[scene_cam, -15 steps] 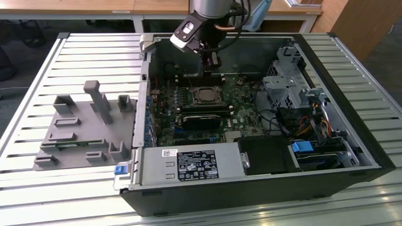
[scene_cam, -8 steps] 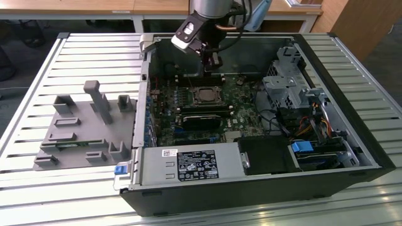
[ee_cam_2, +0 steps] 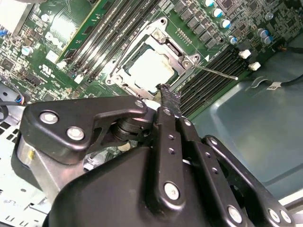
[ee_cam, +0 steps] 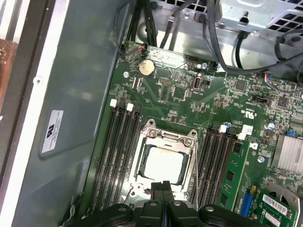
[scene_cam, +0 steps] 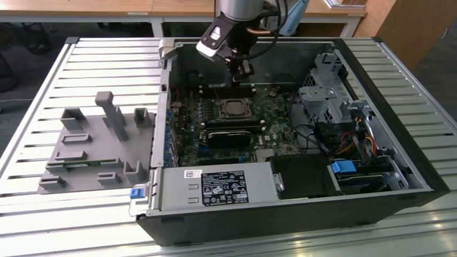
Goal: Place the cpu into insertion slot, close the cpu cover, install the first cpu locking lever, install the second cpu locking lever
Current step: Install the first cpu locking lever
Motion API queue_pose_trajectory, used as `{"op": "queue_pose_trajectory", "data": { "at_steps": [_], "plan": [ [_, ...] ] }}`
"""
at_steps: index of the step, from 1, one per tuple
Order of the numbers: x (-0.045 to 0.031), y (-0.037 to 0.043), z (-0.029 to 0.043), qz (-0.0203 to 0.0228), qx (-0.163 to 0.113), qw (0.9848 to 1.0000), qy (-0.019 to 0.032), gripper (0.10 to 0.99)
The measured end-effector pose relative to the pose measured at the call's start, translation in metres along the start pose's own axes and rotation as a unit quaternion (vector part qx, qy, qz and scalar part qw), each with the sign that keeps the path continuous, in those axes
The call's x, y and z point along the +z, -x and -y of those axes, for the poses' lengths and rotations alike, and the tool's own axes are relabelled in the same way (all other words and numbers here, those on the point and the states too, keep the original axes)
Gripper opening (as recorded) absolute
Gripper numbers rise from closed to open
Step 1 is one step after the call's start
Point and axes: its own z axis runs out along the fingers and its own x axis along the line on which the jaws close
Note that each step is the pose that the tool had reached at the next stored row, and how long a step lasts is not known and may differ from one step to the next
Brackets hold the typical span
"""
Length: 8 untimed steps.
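The insertion slot [scene_cam: 234, 108] sits on the green board inside the open computer case. The cpu [ee_cam: 163, 165] lies in it, its pale silver top showing through the window of the cpu cover [ee_cam: 189, 163], which lies flat over it. A thin silver locking lever [ee_cam_2: 215, 72] sticks out sideways from one corner of the socket. My gripper [ee_cam: 163, 185] hovers just above the socket's edge, its black fingertips pressed together with nothing between them. In the second wrist view the gripper [ee_cam_2: 169, 97] points at the cpu [ee_cam_2: 149, 70]. In the exterior view the gripper [scene_cam: 241, 75] hangs behind the socket.
Long black memory slots [ee_cam: 118, 151] flank the socket on both sides. Black cables [ee_cam: 227, 42] and a metal drive cage [scene_cam: 335, 96] stand at the exterior view's right. A silver power supply box [scene_cam: 218, 187] fills the case front. A grey fixture tray [scene_cam: 93, 144] lies on the slatted table.
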Motion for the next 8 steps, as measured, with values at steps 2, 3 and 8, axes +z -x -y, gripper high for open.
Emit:
{"op": "queue_pose_trajectory", "data": {
  "at_steps": [2,3,8],
  "plan": [
    [0.0000,0.0000,0.0000,-0.0001,-0.006,1.0000,-0.0001,0.106],
    [0.0000,-0.0001,0.0000,-0.0002,-0.009,1.0000,-0.0001,0.106],
    [0.0000,-0.0002,-0.0001,-0.0004,-0.023,0.9997,-0.0004,0.106]
  ]
}}
